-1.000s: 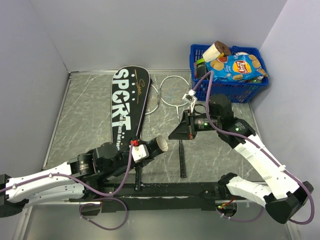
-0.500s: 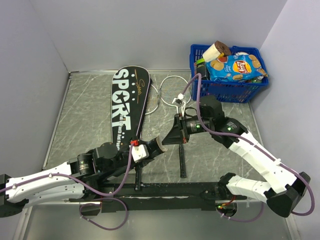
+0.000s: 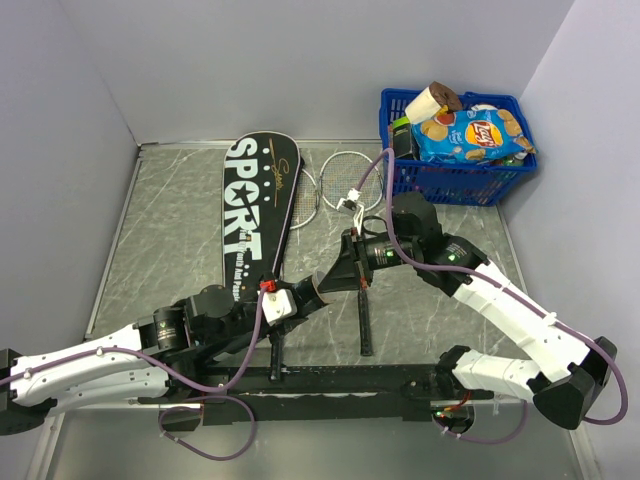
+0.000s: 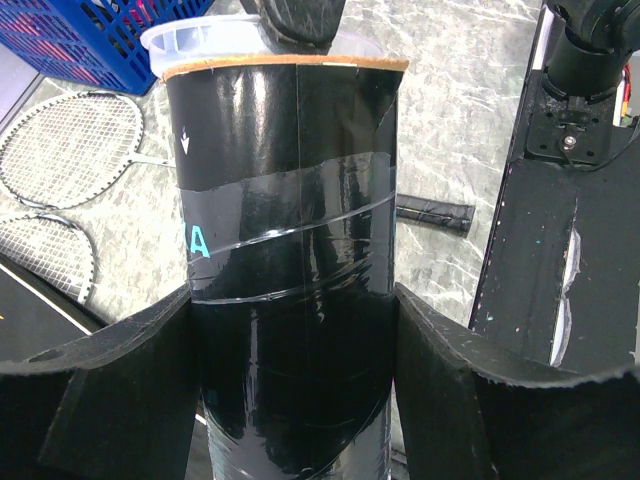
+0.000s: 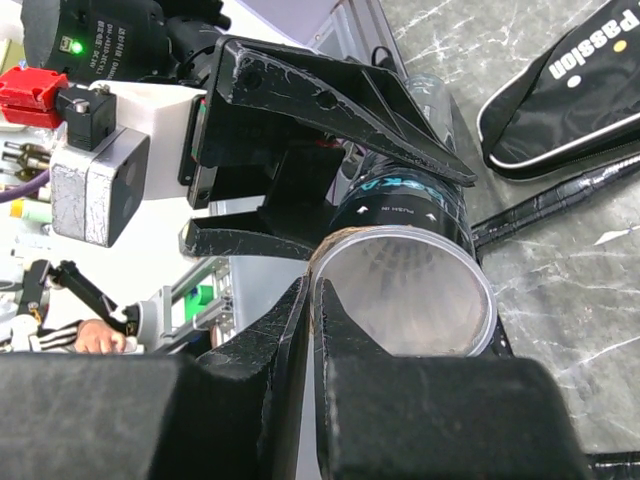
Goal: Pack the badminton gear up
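My left gripper [image 4: 293, 400] is shut on the long black tube [image 4: 290, 250], which points up and to the right in the top view [image 3: 305, 291]. A clear plastic lid [image 5: 410, 290] sits at the tube's mouth. My right gripper [image 5: 312, 330] is shut on the lid's rim, one finger inside and one outside. White feathers show dimly through the lid. The black SPORT cover [image 3: 255, 210] lies flat at the back left. Two silver racket heads [image 3: 352, 180] [image 3: 305, 195] lie beside it, and one black handle [image 3: 364, 320] runs toward me.
A blue plastic basket [image 3: 460, 175] of snack packets stands at the back right corner. Grey walls close the table at the back and sides. The black mounting rail [image 3: 340, 380] crosses the near edge.
My right gripper has moved slightly left, to the tube's mouth. The left arm and tube have stayed still.
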